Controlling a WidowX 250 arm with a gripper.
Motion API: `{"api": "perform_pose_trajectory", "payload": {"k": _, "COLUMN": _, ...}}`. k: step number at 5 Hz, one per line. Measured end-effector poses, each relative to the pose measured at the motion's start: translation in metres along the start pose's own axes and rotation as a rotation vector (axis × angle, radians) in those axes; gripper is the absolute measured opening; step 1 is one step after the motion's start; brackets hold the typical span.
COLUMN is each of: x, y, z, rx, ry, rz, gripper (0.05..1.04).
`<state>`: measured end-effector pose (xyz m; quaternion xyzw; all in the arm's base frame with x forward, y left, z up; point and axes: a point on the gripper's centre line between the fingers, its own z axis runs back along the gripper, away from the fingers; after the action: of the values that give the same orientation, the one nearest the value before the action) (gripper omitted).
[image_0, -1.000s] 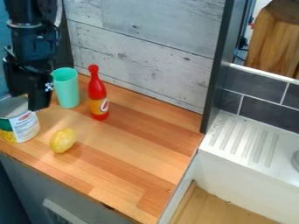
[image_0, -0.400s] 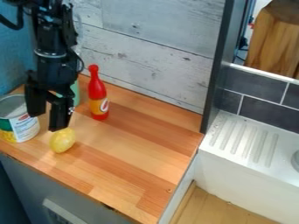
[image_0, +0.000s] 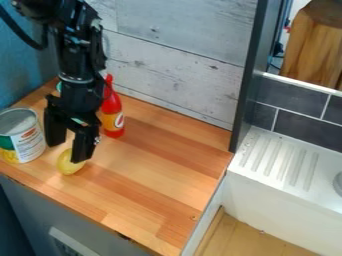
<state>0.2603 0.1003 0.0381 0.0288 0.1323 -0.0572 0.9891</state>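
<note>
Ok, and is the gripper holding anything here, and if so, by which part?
Nothing is held: the gripper hangs open by the yellow lemon, which rests on the wooden counter.

A toy kitchen: a wooden counter (image_0: 180, 172) at lower left, a white ribbed sink drainboard (image_0: 277, 160) at right, dark wall tiles (image_0: 294, 102) above it.

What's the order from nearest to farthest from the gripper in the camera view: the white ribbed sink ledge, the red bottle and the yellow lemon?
1. Yellow lemon: right at the gripper, just below its fingertips.
2. Red bottle: upright behind the lemon, toward the plank wall.
3. White ribbed sink ledge: farthest, over on the view's right side.
</note>
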Motion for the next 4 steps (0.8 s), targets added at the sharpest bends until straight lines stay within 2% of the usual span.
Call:
{"api": "perform_pose_trajectory", "payload": {"k": 1, "x": 0.003, "y": -0.006, "z": -0.012, "rx": -0.001, "ry": 0.033, "rz": 0.003, "gripper": 1.001}}
{"api": "perform_pose_trajectory", "payload": {"k": 2, "x": 0.005, "y": -0.008, "z": -0.025, "rx": 0.034, "ry": 0.079, "rz": 0.029, "gripper": 1.001}}
{"api": "perform_pose_trajectory", "payload": {"k": 3, "x": 0.005, "y": -0.004, "z": -0.034, "rx": 0.055, "ry": 0.121, "rz": 0.05, "gripper": 0.95}}
{"api": "perform_pose_trajectory", "payload": {"k": 4, "x": 0.008, "y": -0.002, "z": -0.034, "rx": 0.061, "ry": 0.12, "rz": 0.048, "gripper": 0.741}}
